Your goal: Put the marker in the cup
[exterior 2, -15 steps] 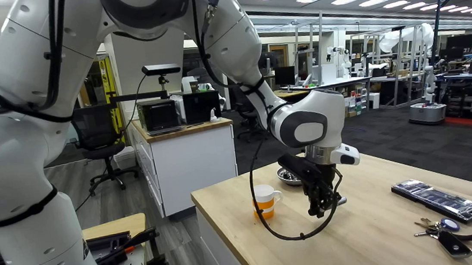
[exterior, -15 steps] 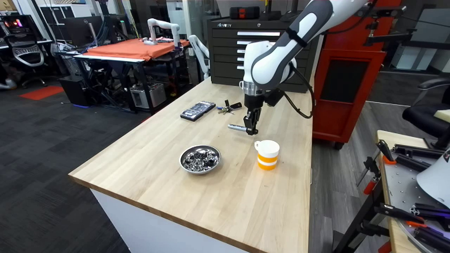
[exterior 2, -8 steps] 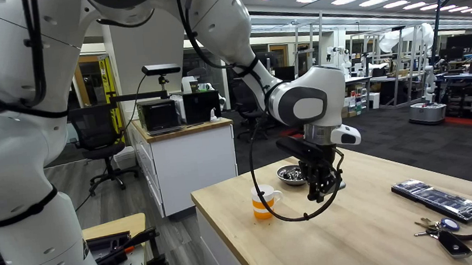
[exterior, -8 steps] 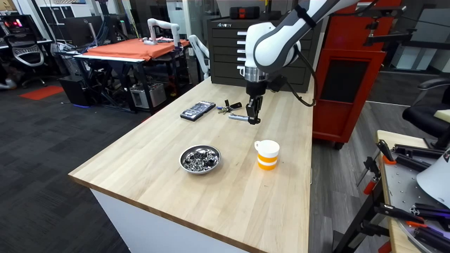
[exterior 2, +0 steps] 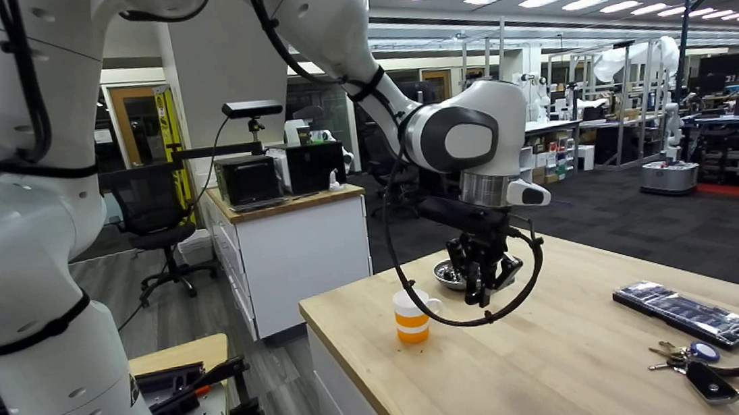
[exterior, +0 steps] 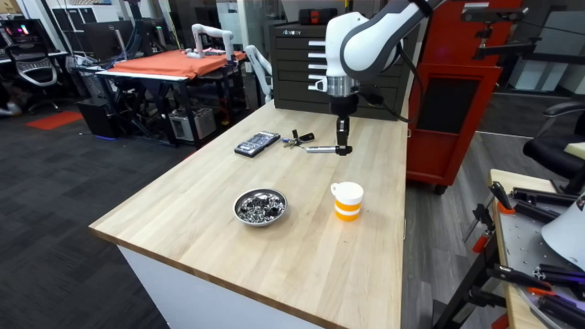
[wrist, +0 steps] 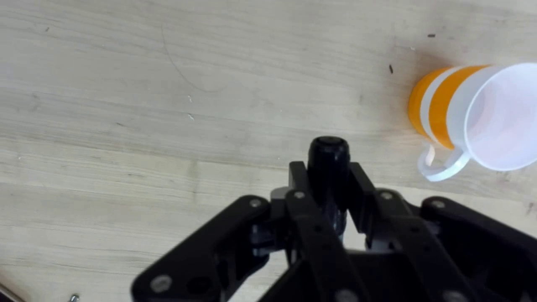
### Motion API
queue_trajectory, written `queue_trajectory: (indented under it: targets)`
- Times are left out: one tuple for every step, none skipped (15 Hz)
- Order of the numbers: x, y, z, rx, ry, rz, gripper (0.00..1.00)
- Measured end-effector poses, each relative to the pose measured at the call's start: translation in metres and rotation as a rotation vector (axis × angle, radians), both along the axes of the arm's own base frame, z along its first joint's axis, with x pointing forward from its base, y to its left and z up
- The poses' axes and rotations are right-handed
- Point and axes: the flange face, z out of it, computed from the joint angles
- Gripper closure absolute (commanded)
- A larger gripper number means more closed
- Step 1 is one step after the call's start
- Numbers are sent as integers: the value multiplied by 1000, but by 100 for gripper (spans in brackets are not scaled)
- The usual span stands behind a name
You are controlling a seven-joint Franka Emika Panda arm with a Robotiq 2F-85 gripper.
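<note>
I have the hand (wrist: 328,176) closed in on the marker (wrist: 329,153), its fingers (wrist: 298,176) drawn together to the marker's thickness, one on each side. The grip sits near the black end, which pokes out past the fingertips in my wrist view; in an exterior view the grey barrel (exterior: 320,150) sticks out the opposite way, about level. I hold it raised over the worktop (exterior: 201,246), outside the cup (exterior: 348,201) and apart from it. The cup, white with orange bands, stands upright on the worktop; in my wrist view it sits at the upper right, handle at its lower left, the mouth partly out of frame. A metal bowl (exterior: 257,224) with small shiny bits (exterior: 260,210) in it stands near the cup. I also see a bunch of keys (exterior 2: 704,376) near a flat dark case (exterior 2: 683,313). In an exterior view, a black cable (exterior 2: 460,323) loops past the hand and crosses in front of the cup.
</note>
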Motion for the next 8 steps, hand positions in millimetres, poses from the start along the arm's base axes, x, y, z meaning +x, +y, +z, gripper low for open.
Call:
queue_trajectory:
  targets:
    - [-6,0,5,-4,8,35,94]
    - [-10,0,9,-8,13,68,94]
    - [-16,1,14,-12,17,101,94]
    - [-21,1,20,-12,22,134,94]
    - [-26,3,25,-10,29,167,94]
    - [-31,4,31,-7,35,200,94]
    - [-36,6,38,-3,42,233,94]
    - [-40,8,44,1,51,266,94]
